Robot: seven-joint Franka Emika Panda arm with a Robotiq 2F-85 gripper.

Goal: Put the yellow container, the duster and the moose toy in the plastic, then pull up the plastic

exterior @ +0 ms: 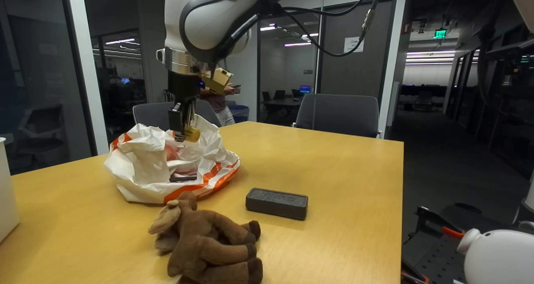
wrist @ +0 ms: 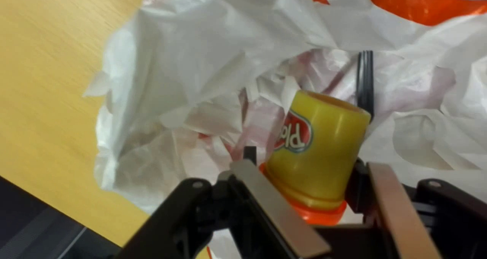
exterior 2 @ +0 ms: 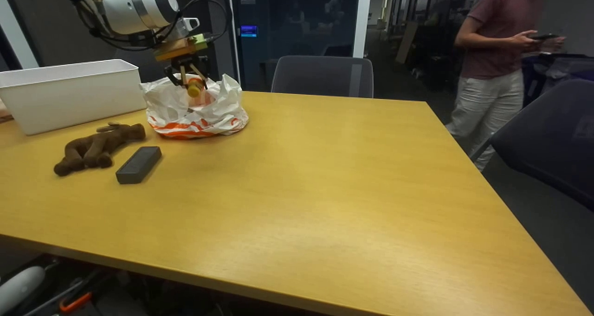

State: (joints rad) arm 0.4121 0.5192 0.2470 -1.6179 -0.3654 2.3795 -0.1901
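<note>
The yellow container (wrist: pixel 323 145), with an orange lid, is between the fingertips of my gripper (wrist: pixel 304 171) in the wrist view. It is tilted and seems gripped near its lid. In an exterior view my gripper (exterior 2: pixel 192 81) points down over the bag's opening, with the yellow container (exterior 2: pixel 194 91) at its fingertips. The white plastic bag (exterior: pixel 142 167) stands open and crumpled on the table, orange print low on its side. The duster (exterior: pixel 277 203), a dark grey block, lies on the table in front of the bag. The brown moose toy (exterior: pixel 204 242) lies on its side near it.
A long white bin (exterior 2: pixel 74 95) stands beside the bag and moose toy. A black strip (wrist: pixel 365 84) and reddish material show inside the bag. Chairs (exterior: pixel 338 115) stand around the yellow wooden table (exterior: pixel 333 163). A person (exterior 2: pixel 499 51) stands beyond the table.
</note>
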